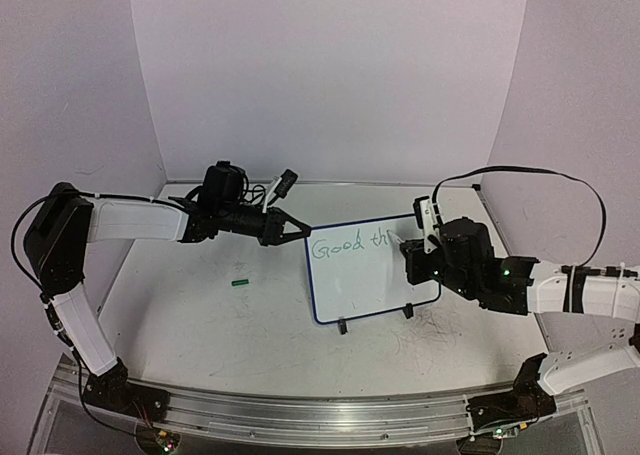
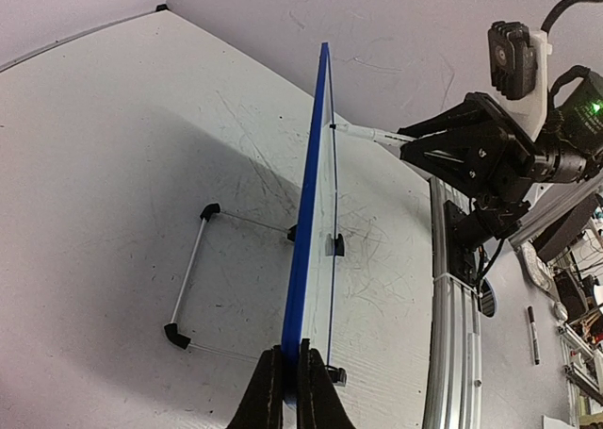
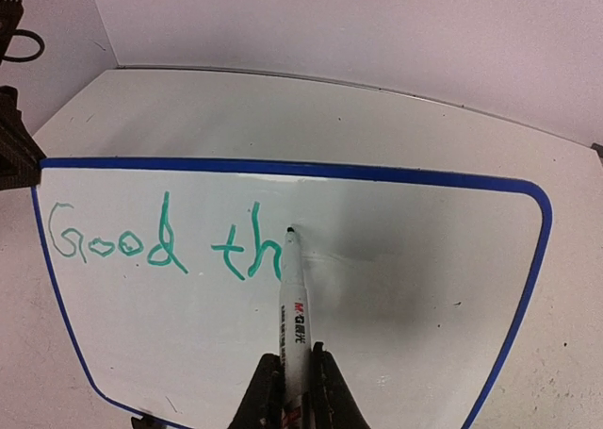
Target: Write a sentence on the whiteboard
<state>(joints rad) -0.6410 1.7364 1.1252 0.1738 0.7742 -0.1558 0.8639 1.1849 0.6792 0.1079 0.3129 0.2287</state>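
Note:
The whiteboard [image 1: 370, 287] stands tilted on two black clip feet at mid-table, its frame dark blue. My left gripper [image 1: 298, 231] is shut on its upper left corner; in the left wrist view the board's blue frame [image 2: 309, 212] runs edge-on between the left gripper [image 2: 290, 377] and its fingers. My right gripper [image 3: 297, 377] is shut on a white marker [image 3: 294, 306]. The marker's tip touches the board just right of the green sentence [image 3: 160, 245], which reads "Good th". In the top view the right gripper [image 1: 416, 243] sits at the board's upper right.
A small green cap [image 1: 239, 283] lies on the table left of the board. A wire stand [image 2: 188, 278] rests flat behind the board. An aluminium rail [image 1: 300, 415] lines the near edge. White walls close the back and sides.

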